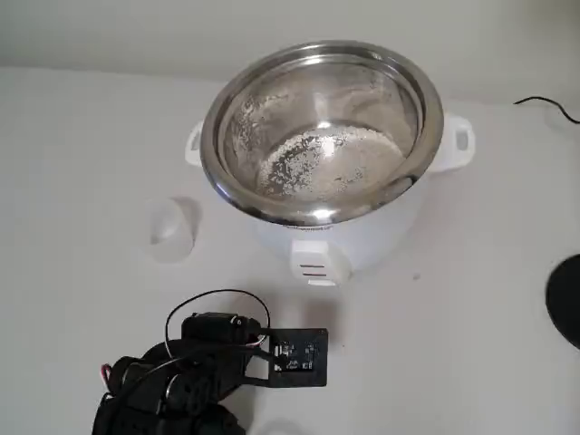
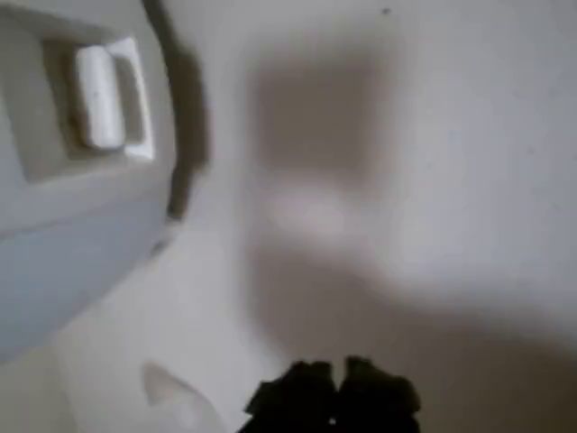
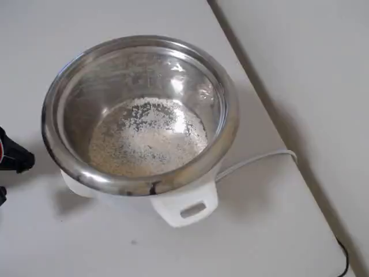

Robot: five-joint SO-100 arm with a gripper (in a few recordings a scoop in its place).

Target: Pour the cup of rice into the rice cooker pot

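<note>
Table [image 1: 82, 127] white, plain, rice cooker pot [image 1: 322, 54] on it w/ rice [image 1: 331, 159]

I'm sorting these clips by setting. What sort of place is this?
Probably a plain test bench set up for a kitchen chore, not a real kitchen: a bare white table, a rice cooker with rice in it, and a small plastic cup beside it.

My black arm [image 1: 195, 372] sits at six o'clock on the white table [image 1: 72, 136]. Shiny steel rice cooker pot [image 1: 322, 127], white cooker body [image 1: 362, 237], white rice [image 3: 147, 141]; translucent whitish cup [image 1: 170, 227] at nine o'clock.
</note>
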